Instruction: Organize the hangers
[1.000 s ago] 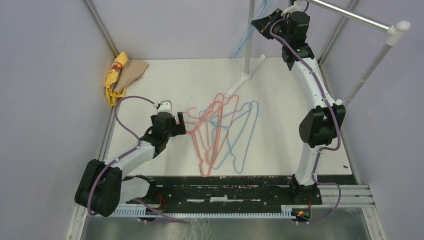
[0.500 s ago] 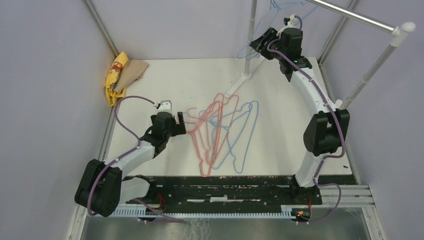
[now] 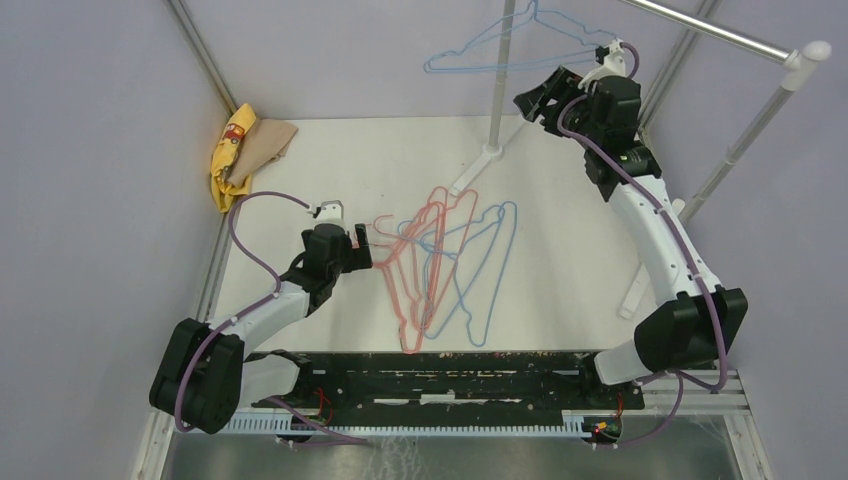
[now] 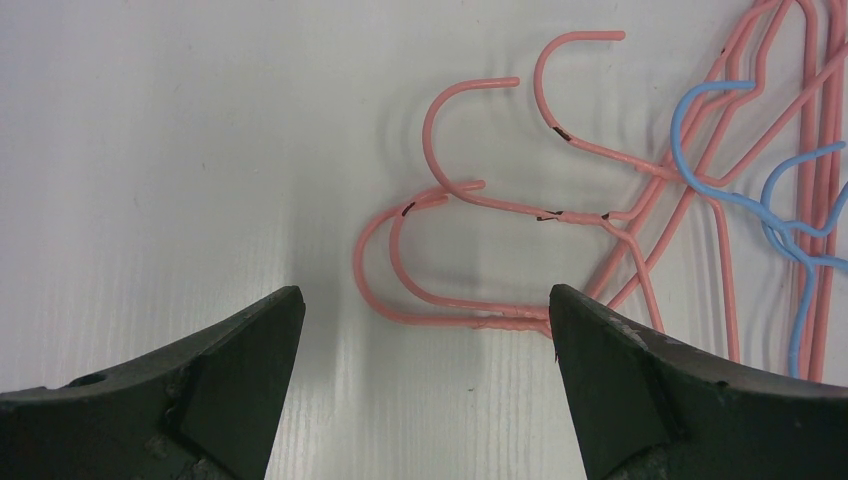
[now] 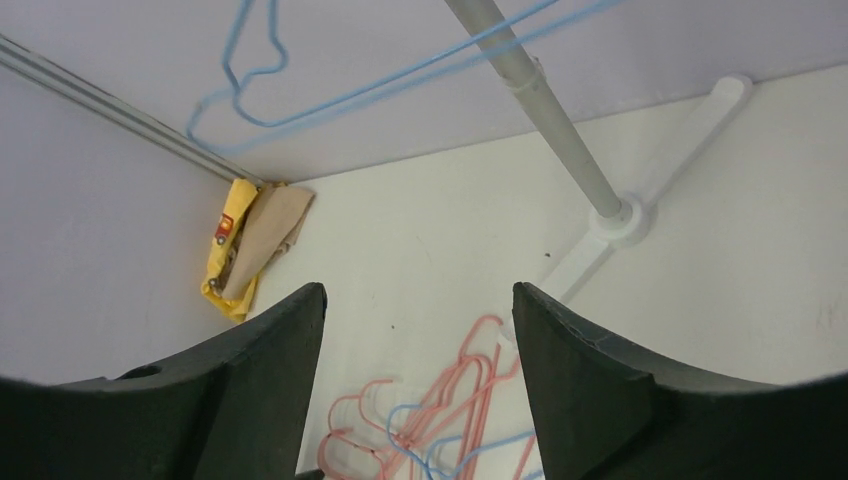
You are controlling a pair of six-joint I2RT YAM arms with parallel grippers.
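Note:
Several pink-red and light blue wire hangers (image 3: 440, 265) lie tangled in the middle of the white table. My left gripper (image 3: 365, 250) is open just left of the pile. In the left wrist view the pink hooks (image 4: 450, 200) lie just ahead of the left gripper (image 4: 425, 330), the right fingertip (image 4: 600, 330) beside the nearest hook's neck. Two light blue hangers hang high by the rack, free of my right gripper (image 3: 535, 100), which is open and empty just below them. From the right wrist these hangers cross the pole (image 5: 545, 110) above the right gripper (image 5: 418, 300).
The rack's upright pole (image 3: 500, 80) stands on a white foot (image 3: 490, 155) at the back, and its rail (image 3: 700, 28) runs to the upper right. A yellow and tan cloth (image 3: 245, 150) lies in the back left corner. Walls close in both sides.
My right gripper has opened and let go of a light blue hanger, which now hangs up by the rack. The right arm has drawn back to the right. The left arm has not moved.

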